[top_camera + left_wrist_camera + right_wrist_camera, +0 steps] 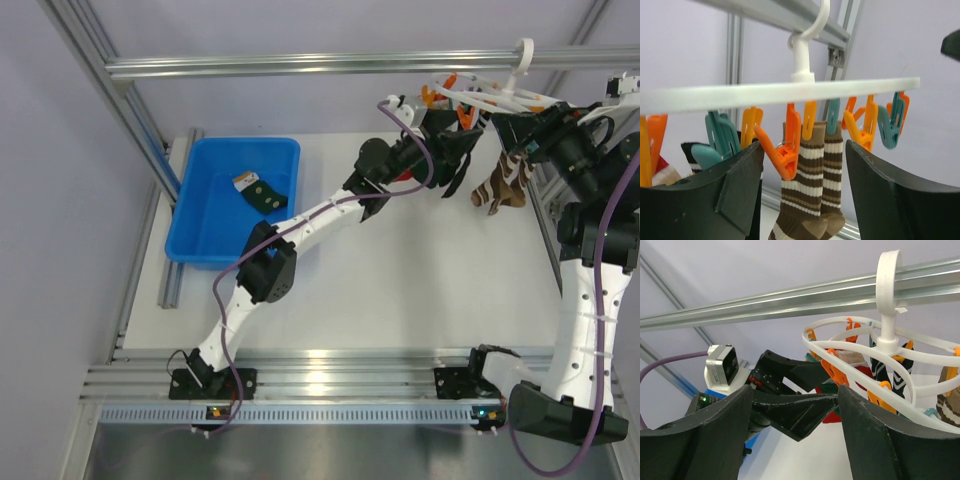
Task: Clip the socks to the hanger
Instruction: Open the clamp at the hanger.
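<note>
Nearest, the arms' bases sat at the table [420,280] edge. Farther back on the left, a blue bin [215,230] held one dark green sock [262,192], lying flat and well apart from both arms. Beyond it the left arm was stretched up and right to the hanger [790,92], which hung by its hook from the rail [330,63] at the far right. The left gripper [804,145] stood wide just under the ring, holding nothing. An orange peg [785,155] showed in the gap between its fingers. Behind the peg hung striped socks [812,200]. The right gripper [795,390], also wide and empty, faced the hanger from the right.
</note>
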